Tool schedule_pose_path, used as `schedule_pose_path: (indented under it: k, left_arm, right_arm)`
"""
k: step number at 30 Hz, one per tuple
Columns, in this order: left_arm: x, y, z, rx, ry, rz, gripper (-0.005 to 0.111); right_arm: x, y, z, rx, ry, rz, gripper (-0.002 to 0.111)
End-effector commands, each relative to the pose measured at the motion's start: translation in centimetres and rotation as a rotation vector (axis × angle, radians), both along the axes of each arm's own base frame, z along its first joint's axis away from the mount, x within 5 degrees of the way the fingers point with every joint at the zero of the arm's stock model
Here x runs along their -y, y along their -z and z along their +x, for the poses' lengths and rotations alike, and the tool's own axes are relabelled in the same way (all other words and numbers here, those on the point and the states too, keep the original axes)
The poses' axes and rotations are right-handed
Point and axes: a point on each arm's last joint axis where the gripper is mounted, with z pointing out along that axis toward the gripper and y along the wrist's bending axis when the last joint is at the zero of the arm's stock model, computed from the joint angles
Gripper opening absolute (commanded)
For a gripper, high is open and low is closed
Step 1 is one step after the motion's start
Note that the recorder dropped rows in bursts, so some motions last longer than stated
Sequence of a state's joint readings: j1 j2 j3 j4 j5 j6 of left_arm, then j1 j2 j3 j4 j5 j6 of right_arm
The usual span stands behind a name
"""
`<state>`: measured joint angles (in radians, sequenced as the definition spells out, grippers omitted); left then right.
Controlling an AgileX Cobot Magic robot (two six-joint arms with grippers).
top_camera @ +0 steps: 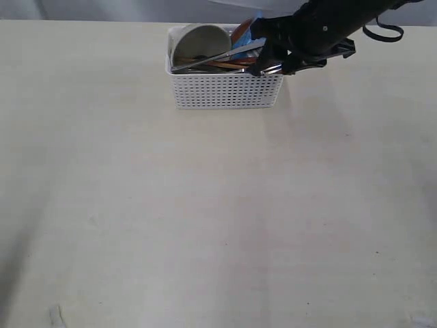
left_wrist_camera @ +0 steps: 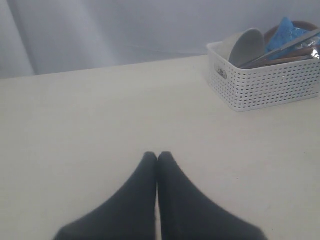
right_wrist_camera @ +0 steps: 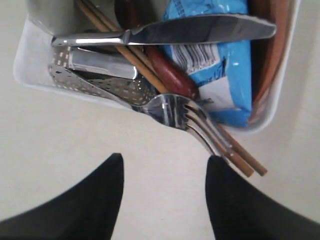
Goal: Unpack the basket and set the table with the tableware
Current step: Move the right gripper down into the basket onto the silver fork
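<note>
In the exterior view the basket (top_camera: 225, 92) stands toward the far side of the table (top_camera: 205, 225), packed full. The bowl (top_camera: 198, 42) leans on its side and the knife (top_camera: 220, 56) lies across the top, likely for want of room. The right gripper (top_camera: 268, 65) hangs at the basket's right end, by the rim. In the left wrist view the left gripper (left_wrist_camera: 157, 161) has its fingers pressed together on nothing, raised over bare table well apart from the basket, apparently parked out of the way. In the right wrist view the right gripper's fingers are spread with nothing between them, just outside the wall where the fork (right_wrist_camera: 175, 111) and chopsticks (right_wrist_camera: 242, 159) poke over the rim, probably the easiest pieces to grasp. A blue packet (right_wrist_camera: 225, 75) lies beneath the knife.
</note>
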<state>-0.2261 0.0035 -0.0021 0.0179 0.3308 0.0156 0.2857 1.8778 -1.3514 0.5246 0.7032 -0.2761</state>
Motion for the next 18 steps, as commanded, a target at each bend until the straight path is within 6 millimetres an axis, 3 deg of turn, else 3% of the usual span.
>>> schedule_pose_path:
  k: [1, 10, 18]
  left_arm:
    - [0.0, 0.0, 0.0, 0.013, 0.004, 0.0, 0.0]
    - [0.0, 0.0, 0.0, 0.013, 0.004, 0.0, 0.0]
    - [0.0, 0.0, 0.0, 0.013, 0.004, 0.0, 0.0]
  right_arm:
    - [0.5, -1.0, 0.2, 0.07, -0.017, -0.048, 0.049]
    - [0.9, -3.1, -0.3, 0.148, -0.044, -0.077, 0.049]
    - [0.8, -0.9, 0.3, 0.095, -0.044, -0.096, 0.049]
